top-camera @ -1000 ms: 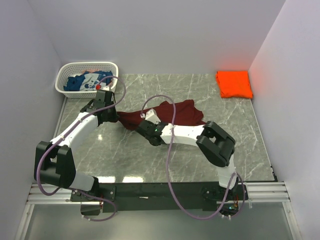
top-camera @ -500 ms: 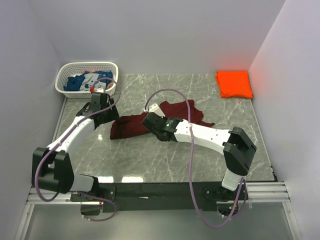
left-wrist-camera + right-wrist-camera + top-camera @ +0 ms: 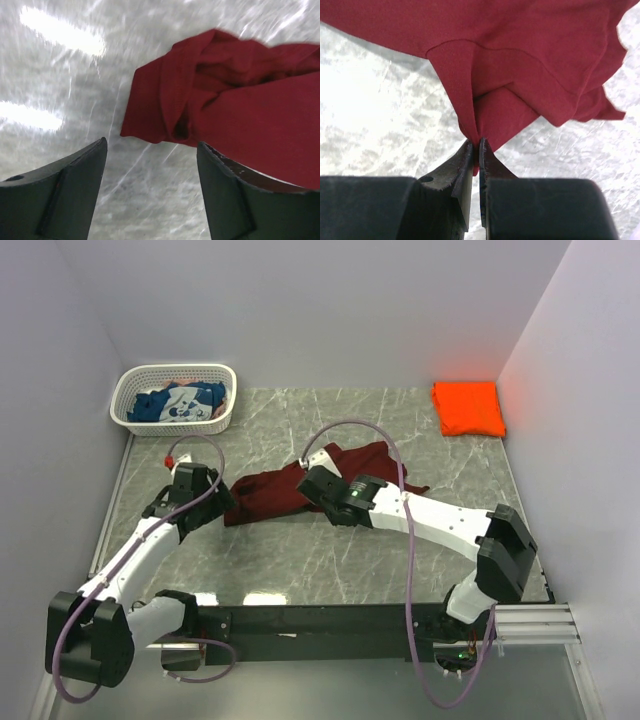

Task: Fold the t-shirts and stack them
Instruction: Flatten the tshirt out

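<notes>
Now that the left gripper (image 3: 152, 150) has drawn back toward the lower left of the top view, its jaws stand apart and empty. The maroon t-shirt (image 3: 268, 490) lies bunched just ahead of it, mid-table. Right gripper (image 3: 475, 146) clamped on a pinch of the maroon fold, centre frame. One second ago the left gripper sat at the shirt's left end, higher up, nearer the basket (image 3: 226, 376). Judgement: shirt not yet spread; left needs a fresh grasp. Orange t-shirt (image 3: 469, 408) folded, upper right; blue t-shirt (image 3: 172, 404) in basket
</notes>
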